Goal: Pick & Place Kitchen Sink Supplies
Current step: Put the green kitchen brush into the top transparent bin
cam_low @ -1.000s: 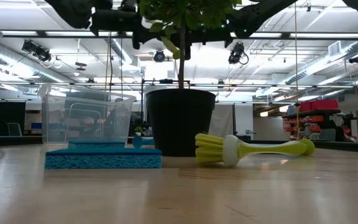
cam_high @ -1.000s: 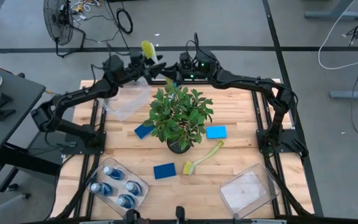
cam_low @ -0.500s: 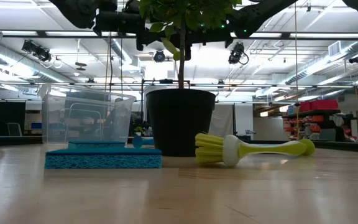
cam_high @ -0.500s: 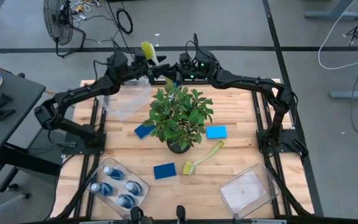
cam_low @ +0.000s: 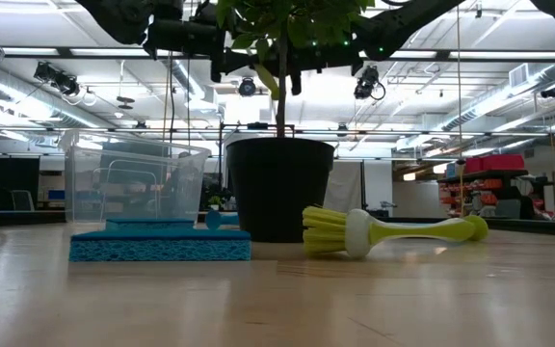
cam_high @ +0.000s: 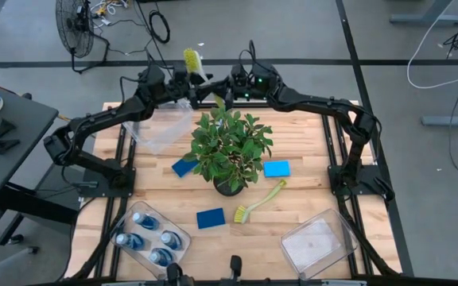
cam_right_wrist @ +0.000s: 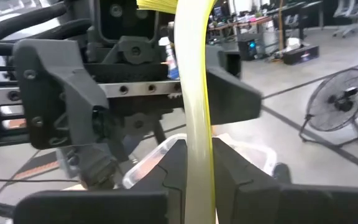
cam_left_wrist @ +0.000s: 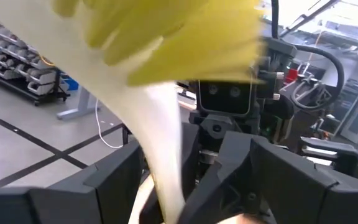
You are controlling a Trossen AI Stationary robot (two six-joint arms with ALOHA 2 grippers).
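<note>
The right pincer (cam_high: 223,91) and the left pincer (cam_high: 183,86) meet nose to nose above the far edge of the table (cam_high: 308,184), both on one yellow-green dish brush (cam_high: 192,63): the right wrist view shows the right fingers (cam_right_wrist: 176,163) closed on either side of the handle, while the left wrist view shows the bristle head and neck running down between the left fingers (cam_left_wrist: 110,180), though whether these are clamped or merely standing round it I cannot tell. This reads as a hand-over of the brush between the arms (which way it is going the pictures do not settle). Going down in size on the table: the potted plant (cam_high: 229,147) stands in the middle; a clear bin (cam_high: 156,127) lies at the far left, just below the left arm; another clear bin (cam_high: 318,242) sits at the near right; a tray (cam_high: 173,230) at the near left holds blue bottles (cam_high: 145,237); a second dish brush (cam_high: 259,202) lies near the plant's pot; three blue sponges lie around it, left (cam_high: 184,167), right (cam_high: 276,168) and near (cam_high: 210,218). The next move, as I judge it, calls for one pincer to have a firm hold before the other lets go, then for a carry to a bin that keeps clear of the plant's leaves.
</note>
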